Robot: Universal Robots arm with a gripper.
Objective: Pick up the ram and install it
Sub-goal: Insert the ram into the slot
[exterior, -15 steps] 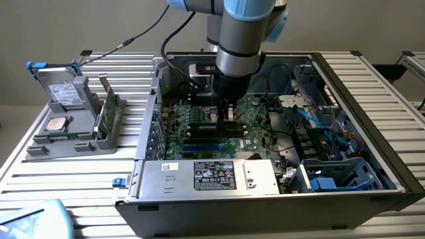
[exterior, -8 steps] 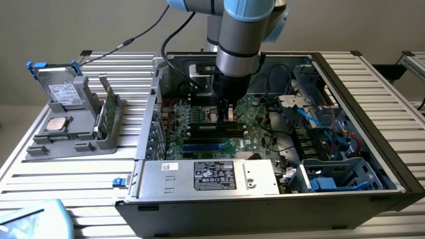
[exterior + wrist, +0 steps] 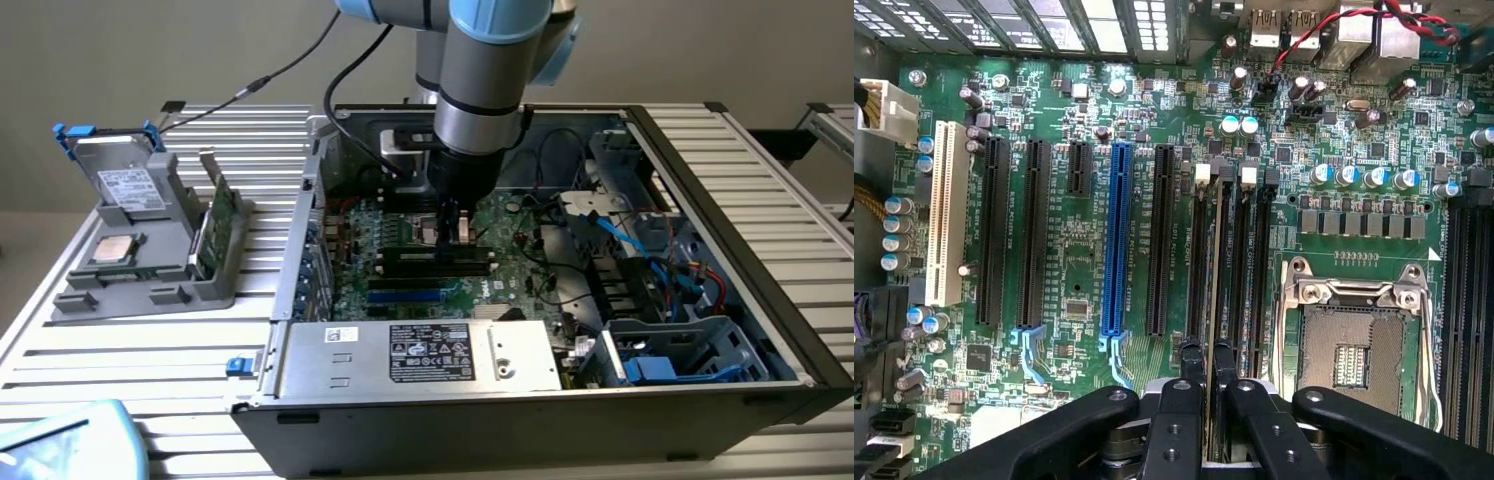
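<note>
My gripper (image 3: 449,232) reaches down into the open computer case (image 3: 787,300), low over the green motherboard (image 3: 1084,260). In the wrist view its two black fingers (image 3: 1189,375) are shut on the ram (image 3: 1213,260). The ram is seen edge-on as a thin line running along the black memory slots (image 3: 1254,260), next to the open processor socket (image 3: 1354,340). In the exterior view the fingertips hang just above those black slots (image 3: 434,262). Whether the ram's lower edge sits in a slot cannot be told.
A grey holder (image 3: 147,285) at the exterior view's left carries a hard drive (image 3: 131,185), a square silver processor (image 3: 118,249) and a green card with a metal bracket (image 3: 218,225). Inside the case are the power supply (image 3: 427,355), blue cables (image 3: 641,245) and drive cages (image 3: 667,355).
</note>
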